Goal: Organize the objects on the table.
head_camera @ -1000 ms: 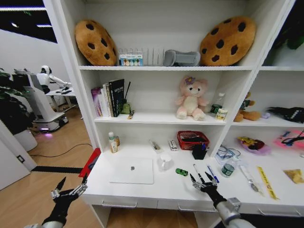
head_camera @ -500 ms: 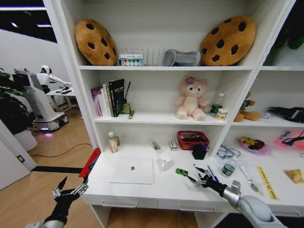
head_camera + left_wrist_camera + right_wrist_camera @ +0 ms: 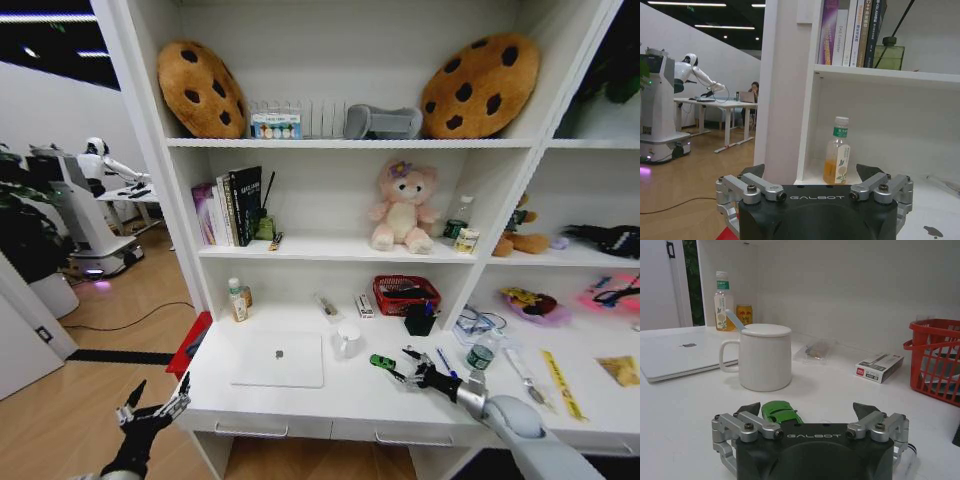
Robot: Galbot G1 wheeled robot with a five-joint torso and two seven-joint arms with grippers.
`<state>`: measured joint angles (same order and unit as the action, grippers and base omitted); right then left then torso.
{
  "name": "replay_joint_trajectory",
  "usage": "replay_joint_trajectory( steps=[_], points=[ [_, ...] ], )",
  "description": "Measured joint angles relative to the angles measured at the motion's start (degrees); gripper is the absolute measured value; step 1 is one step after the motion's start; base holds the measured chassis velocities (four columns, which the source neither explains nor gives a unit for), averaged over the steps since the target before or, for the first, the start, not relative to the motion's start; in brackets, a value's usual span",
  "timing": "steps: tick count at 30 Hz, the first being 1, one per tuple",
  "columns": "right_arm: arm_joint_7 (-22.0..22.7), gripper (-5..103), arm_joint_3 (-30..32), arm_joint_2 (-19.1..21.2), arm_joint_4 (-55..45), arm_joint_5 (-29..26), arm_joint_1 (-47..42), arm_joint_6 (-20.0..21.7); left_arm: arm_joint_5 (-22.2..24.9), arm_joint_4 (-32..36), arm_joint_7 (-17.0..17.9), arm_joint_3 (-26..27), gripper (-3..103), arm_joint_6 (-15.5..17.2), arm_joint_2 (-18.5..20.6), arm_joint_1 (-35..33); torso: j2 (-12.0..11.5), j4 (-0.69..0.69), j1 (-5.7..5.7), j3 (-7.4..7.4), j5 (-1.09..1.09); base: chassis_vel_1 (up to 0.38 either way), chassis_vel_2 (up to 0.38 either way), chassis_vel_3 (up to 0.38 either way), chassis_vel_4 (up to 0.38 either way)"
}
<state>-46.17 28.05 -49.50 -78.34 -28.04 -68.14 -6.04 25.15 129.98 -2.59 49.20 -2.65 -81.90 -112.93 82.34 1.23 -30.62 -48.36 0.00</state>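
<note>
On the white table (image 3: 335, 396) lie a thin silver laptop (image 3: 278, 360), a tiny green toy car (image 3: 382, 362) and a blue pen (image 3: 444, 361). My right gripper (image 3: 402, 366) hovers low over the desk, open, its fingertips reaching the car's right side. In the right wrist view the green car (image 3: 781, 412) sits just ahead of the gripper body, between the spread fingers (image 3: 749, 408) of the right gripper (image 3: 807, 410), nearer one of them. My left gripper (image 3: 160, 392) hangs open just off the desk's left front corner, holding nothing. The left gripper (image 3: 810, 172) faces the shelf.
A white mug (image 3: 347, 340) stands between laptop and car. Behind are a red basket (image 3: 405, 294), a black cup (image 3: 420, 320), a small box (image 3: 364, 305) and a juice bottle (image 3: 237, 298). More clutter lies at the desk's right. Shelves with books and plush toys rise above.
My right gripper has pushed forward and left across the desk, from the pens up to the green car. The left gripper has dropped slightly.
</note>
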Motion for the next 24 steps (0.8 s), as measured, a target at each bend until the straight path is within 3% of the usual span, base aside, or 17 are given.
replay_joint_trajectory(
  steps=[10, 12, 17, 19, 22, 24],
  points=[
    [-3.5, 101, -3.5, -0.6, 1.5, 1.6, 2.3, 1.7, -0.3, -0.1, -0.1, -0.1, 100, 0.1, -0.6, -0.5, 0.0, 0.00, 0.01, 0.00, 0.00, 0.000, 0.000, 0.000, 0.000],
    [-3.5, 97, -3.7, -0.5, 1.4, 1.6, 2.4, 2.4, -0.3, -0.1, -0.1, -0.1, 103, 0.1, -0.8, -0.5, 0.0, 0.01, 0.01, 0.00, 0.01, 0.000, 0.000, 0.000, 0.000],
    [-4.1, 82, -4.0, -0.3, 2.3, 2.3, 3.4, 2.7, -1.1, -0.1, -0.1, 0.1, 98, -0.3, -1.4, -0.5, 0.0, 0.00, 0.01, 0.00, 0.00, 0.000, 0.000, 0.000, 0.000],
    [-5.7, 71, -3.9, -0.2, 2.8, 2.9, 3.5, 2.4, -1.8, -0.1, -0.1, 0.1, 98, -0.5, -1.4, -0.4, 0.0, 0.02, 0.01, 0.00, 0.01, 0.000, 0.000, 0.000, 0.000],
    [-6.1, 66, -3.8, -0.1, 2.9, 3.0, 3.4, 2.2, -1.9, -0.1, -0.1, 0.1, 98, -0.5, -1.4, -0.4, 0.0, 0.01, 0.01, 0.00, 0.00, 0.000, 0.000, 0.000, 0.000],
    [-7.4, 49, -3.1, -0.1, 3.0, 2.9, 2.6, 1.4, -1.9, 0.0, -0.1, 0.0, 98, -0.5, -1.5, -0.4, 0.0, 0.01, 0.01, 0.01, 0.00, 0.000, 0.000, 0.000, 0.000]
  ],
)
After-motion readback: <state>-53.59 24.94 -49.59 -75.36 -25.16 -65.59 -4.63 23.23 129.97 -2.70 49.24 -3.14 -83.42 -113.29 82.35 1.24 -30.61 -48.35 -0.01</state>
